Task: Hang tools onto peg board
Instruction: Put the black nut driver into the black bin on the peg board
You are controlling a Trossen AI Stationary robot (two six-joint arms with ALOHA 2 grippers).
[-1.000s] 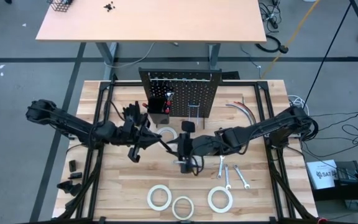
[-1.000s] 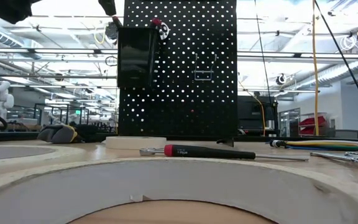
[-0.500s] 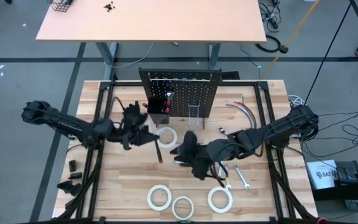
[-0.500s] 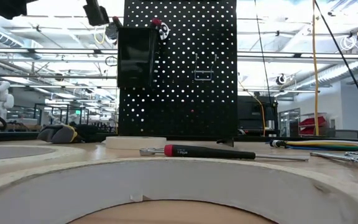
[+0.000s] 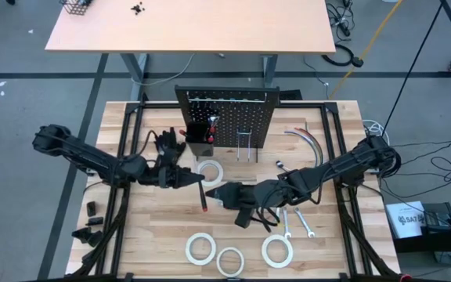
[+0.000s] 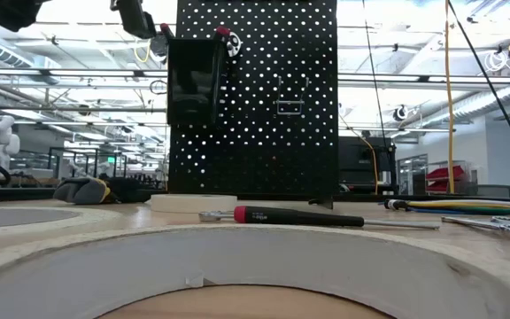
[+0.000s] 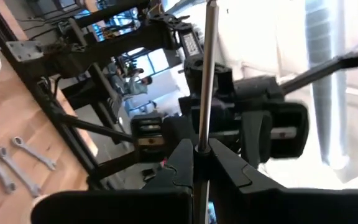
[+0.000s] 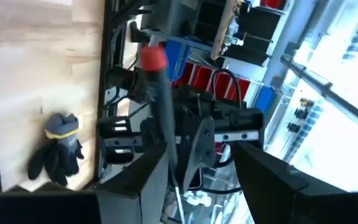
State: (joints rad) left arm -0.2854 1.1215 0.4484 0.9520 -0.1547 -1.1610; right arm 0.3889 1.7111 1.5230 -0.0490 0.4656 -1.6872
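The left gripper [image 5: 188,179] hovers left of centre above the table, in front of the peg board [image 5: 225,117]. Its fingers are clamped on the thin metal shaft of a screwdriver [image 5: 202,196], whose red handle end points toward the table's near edge. Just right of it, the right gripper [image 5: 224,193] has its fingers spread apart. In its own wrist view the handle stands beside one finger, apparently free of both. A second ago the two grippers met at the centre, then the right gripper turned but stayed beside the tool. That reads as a handover, so the right gripper is probably about to take the screwdriver. Farther right, the wrenches [image 5: 288,222] lie flat, not yet hung.

The low view shows neither gripper, and a tape roll [image 6: 255,266] fills its foreground. The screwdriver's tip is cut off in the left wrist view.
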